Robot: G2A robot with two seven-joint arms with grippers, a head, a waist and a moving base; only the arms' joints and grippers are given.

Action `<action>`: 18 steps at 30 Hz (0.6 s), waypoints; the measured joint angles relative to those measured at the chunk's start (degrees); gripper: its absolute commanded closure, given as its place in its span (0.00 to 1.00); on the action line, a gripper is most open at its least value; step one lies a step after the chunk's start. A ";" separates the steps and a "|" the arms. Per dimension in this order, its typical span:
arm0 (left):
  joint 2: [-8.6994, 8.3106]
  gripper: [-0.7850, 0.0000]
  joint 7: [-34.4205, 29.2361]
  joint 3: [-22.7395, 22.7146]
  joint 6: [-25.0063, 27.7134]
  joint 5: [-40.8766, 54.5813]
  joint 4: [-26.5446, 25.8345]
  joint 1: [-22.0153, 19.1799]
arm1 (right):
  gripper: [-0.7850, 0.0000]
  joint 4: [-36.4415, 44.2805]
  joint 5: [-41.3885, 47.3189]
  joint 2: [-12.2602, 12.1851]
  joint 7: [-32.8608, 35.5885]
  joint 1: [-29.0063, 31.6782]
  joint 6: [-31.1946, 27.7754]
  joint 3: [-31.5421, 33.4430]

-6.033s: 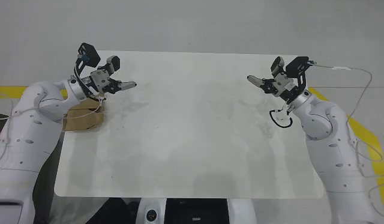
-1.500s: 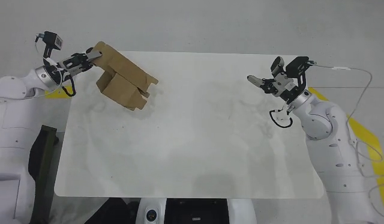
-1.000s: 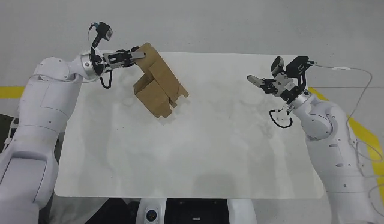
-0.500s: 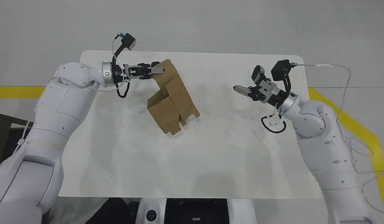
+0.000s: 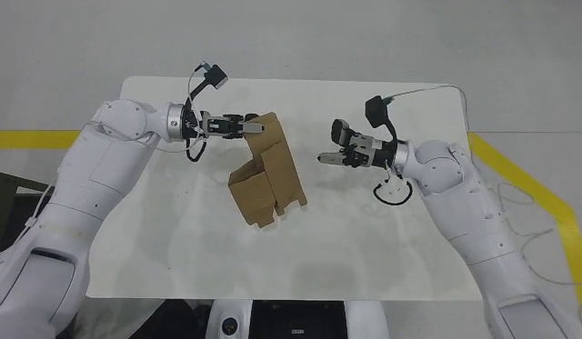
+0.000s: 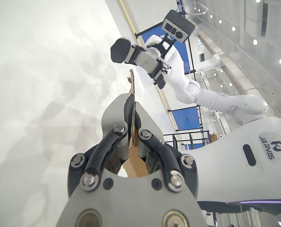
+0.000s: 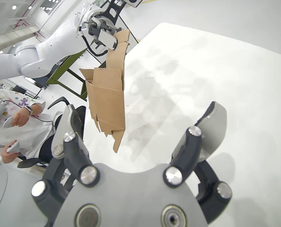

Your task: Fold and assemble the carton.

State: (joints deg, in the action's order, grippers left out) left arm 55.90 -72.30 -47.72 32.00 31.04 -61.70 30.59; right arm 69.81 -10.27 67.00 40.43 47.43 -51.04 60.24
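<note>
**While the left end effector (image 5: 244,126) pinches the carton (image 5: 266,171) by its top, the right end effector (image 5: 326,158) sits open beside it**

Since the carton hangs from one flap alone, the coming move turns on how its loose body lies from the free right end effector. Lowest in the top view is bare bench (image 5: 364,257). Above that, at frame centre, comes the carton's ragged lower end. From the right wrist view that end appears to hang clear of the bench, though I cannot be sure. The long axis runs from there up and slightly left to the top flap.

Level with the carton's upper half, just right of it and not touching, the right end effector points leftward at the cardboard. Its fingers are spread wide with nothing between them. Farther up and left of centre, the left end effector is clamped narrow on the top flap's edge, the cardboard sandwiched between its pads.

By my judgement the blank is partly opened, so assembly has begun. The right arm is the free one, close by. It would need a short leftward reach onto a side panel, where a thin hanging sheet could slip.
</note>
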 measured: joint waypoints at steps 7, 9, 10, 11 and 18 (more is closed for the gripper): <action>-0.52 1.00 0.10 2.03 0.09 1.30 -2.26 -0.04 | 0.00 -3.06 6.53 1.22 3.56 -2.71 -2.94 -5.72; -0.61 1.00 0.16 2.68 0.16 1.60 -2.67 -0.22 | 0.00 -3.57 8.43 1.57 4.60 -3.46 -3.93 -7.27; -0.66 1.00 0.19 2.95 0.19 1.70 -2.80 -0.31 | 0.00 -3.72 9.21 1.71 5.16 -3.79 -4.38 -7.96; -0.71 1.00 0.24 3.20 0.24 1.76 -2.89 -0.40 | 0.00 -3.87 9.93 1.84 5.80 -4.12 -4.84 -8.64; -1.07 1.00 0.60 5.08 0.60 2.56 -3.07 -1.04 | 0.60 -5.22 13.52 2.68 6.60 -6.72 -6.21 -13.94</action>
State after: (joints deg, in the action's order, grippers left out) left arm 54.83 -71.70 -42.64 32.60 33.60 -64.77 29.55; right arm 64.59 3.25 69.68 47.03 40.70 -57.25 46.31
